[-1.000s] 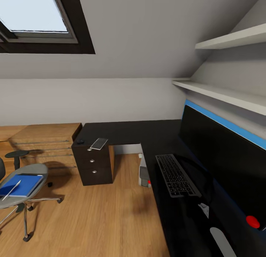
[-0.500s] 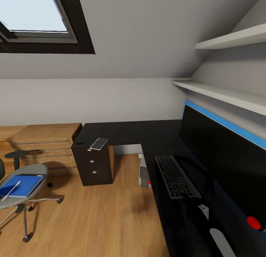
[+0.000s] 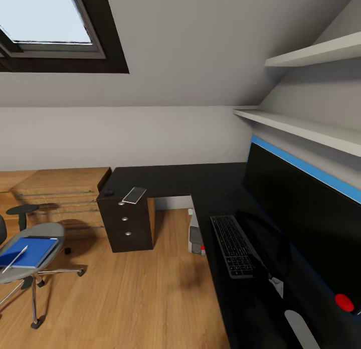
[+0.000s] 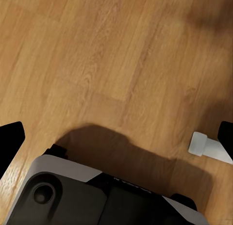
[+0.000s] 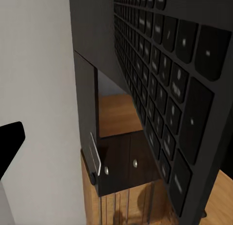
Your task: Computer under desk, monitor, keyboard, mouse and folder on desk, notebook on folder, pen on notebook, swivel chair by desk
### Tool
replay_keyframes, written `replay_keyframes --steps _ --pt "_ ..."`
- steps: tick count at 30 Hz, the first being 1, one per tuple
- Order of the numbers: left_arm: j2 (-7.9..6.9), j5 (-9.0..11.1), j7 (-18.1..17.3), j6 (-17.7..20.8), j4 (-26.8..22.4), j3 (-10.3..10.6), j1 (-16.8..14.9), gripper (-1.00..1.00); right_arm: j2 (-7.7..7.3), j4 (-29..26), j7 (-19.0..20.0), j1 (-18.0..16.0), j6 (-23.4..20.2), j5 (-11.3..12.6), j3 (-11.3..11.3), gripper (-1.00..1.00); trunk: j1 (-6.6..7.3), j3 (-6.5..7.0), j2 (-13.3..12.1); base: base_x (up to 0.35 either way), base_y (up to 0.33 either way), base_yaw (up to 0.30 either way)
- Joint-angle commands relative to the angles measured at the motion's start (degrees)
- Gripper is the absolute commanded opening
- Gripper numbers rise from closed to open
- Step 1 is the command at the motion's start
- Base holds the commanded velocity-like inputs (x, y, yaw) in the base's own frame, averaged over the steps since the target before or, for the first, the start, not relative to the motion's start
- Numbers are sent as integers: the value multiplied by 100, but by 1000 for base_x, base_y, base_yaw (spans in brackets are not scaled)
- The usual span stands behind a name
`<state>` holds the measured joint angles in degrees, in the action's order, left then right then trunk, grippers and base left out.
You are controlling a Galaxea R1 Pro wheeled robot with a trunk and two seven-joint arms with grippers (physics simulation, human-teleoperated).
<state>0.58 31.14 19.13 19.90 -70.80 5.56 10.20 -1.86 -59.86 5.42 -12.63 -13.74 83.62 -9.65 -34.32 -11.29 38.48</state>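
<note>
The desk (image 3: pixel 170 181) is a long glossy black L-shaped top, its far arm along the wall and its near arm running down the right, with black drawers (image 3: pixel 128 222) bearing silver knobs. On the right arm stands the monitor (image 3: pixel 301 218), a wide flat black screen with a red dot at its near corner. To the left on the wooden plank floor (image 3: pixel 130 299) sits the swivel chair (image 3: pixel 31 258), grey padded seat on a chrome star base, well apart from the desk. The bright blue folder (image 3: pixel 27 252) lies flat on its seat with the thin silvery pen (image 3: pixel 15 258) across it. The light grey computer (image 3: pixel 194 234) stands under the desk. The keyboard (image 3: pixel 234 244), dark keys in a grey frame, lies just left of the monitor; against half a second ago its near end has swung slightly left. A small flat notebook (image 3: pixel 134 194) and the rounded black mouse (image 3: pixel 109 192) rest above the drawers.

The right gripper (image 5: pixel 104 137) is wide open beside the keyboard, whose keys loom close. The left gripper (image 4: pixel 116 137) hangs wide open over the floor, empty.
</note>
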Motion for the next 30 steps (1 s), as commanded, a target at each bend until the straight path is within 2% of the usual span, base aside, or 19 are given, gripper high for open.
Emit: replay_keyframes --steps 1,17,30 --pt "0 59 47 11 -13 6 0 100 1 0 10 -3 -32 39 -11 100 -2 -8 7 0 0 0" --pt "-5 59 45 -56 -13 6 -1 100 1 0 11 -3 -32 40 -11 100 -2 -8 7 -6 -53 0" --pt "-5 59 40 -57 -13 6 0 100 1 4 12 -3 -32 40 -11 100 -2 -8 7 -292 0 0"
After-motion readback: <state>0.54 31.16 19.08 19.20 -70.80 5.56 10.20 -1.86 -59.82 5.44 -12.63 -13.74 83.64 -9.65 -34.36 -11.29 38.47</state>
